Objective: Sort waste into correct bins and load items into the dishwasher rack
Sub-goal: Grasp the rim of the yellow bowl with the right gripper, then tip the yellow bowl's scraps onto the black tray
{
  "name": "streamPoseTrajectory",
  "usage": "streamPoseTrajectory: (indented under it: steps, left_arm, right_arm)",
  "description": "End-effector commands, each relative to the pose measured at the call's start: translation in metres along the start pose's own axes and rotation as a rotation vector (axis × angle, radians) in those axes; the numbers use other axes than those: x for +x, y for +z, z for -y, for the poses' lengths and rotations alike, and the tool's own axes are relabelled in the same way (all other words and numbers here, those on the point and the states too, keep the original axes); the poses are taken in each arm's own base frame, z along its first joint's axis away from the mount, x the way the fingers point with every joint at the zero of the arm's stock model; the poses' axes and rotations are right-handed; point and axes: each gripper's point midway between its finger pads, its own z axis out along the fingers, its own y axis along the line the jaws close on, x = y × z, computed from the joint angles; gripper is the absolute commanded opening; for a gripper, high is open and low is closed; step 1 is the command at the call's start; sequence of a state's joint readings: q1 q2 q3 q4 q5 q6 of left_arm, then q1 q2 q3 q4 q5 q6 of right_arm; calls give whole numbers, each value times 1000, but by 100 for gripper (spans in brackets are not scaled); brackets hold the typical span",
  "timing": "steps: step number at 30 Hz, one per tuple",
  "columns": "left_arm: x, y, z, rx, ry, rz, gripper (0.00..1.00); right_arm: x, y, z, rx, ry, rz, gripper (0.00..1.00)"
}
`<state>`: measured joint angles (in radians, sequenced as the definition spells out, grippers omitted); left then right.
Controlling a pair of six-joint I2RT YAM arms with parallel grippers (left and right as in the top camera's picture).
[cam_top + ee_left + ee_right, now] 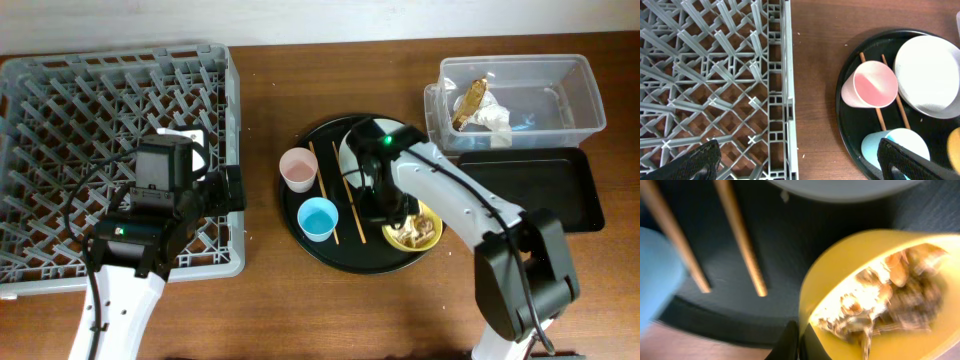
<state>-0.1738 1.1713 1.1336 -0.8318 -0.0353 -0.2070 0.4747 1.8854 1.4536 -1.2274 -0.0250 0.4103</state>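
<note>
On the round black tray sit the pink cup, the blue cup, two chopsticks, the grey-white plate and the yellow bowl with tan-brown leftovers. My right gripper is shut on the yellow bowl's rim, one finger inside and one outside; the leftovers lie in it. My left gripper is open and empty over the dishwasher rack's right wall, with the pink cup and blue cup to its right. White napkins lie in the clear tub.
The shallow black tray lies in front of the clear tub at the right. Bare wooden table separates the rack from the round tray. The chopsticks and blue cup are close to the bowl.
</note>
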Motion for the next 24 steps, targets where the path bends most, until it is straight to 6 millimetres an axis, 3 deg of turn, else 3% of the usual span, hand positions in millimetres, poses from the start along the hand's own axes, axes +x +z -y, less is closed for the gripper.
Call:
streamPoseTrajectory:
  steps: [1, 4, 7, 12, 16, 20, 21, 24]
  left_arm:
    - [-7, -6, -1, -8, -9, 26, 100]
    - [-7, -6, -1, -8, -9, 26, 100]
    - [-7, -6, -1, -8, -9, 26, 100]
    - [-7, -6, -1, -8, -9, 26, 100]
    - [-7, -6, -1, -8, -9, 26, 100]
    - [-7, -6, -1, -8, -9, 26, 100]
    - [-7, -6, -1, -8, -9, 26, 100]
    - [-7, -6, -1, -8, -9, 26, 99]
  right_arm:
    - [-23, -69, 0, -25, -92, 130, 4]
    - [-22, -131, 25, -41, -84, 191, 4]
    - [-14, -152, 67, -45, 15, 212, 4]
    - [-12, -166, 122, -203, 41, 244, 4]
    - [-18, -174, 136, -473, -54, 341, 4]
    - [-18, -183, 164, -671, -81, 490, 4]
    - [-17, -183, 168, -696, -78, 511, 4]
    - [-24, -163, 209, -813, 55, 629, 4]
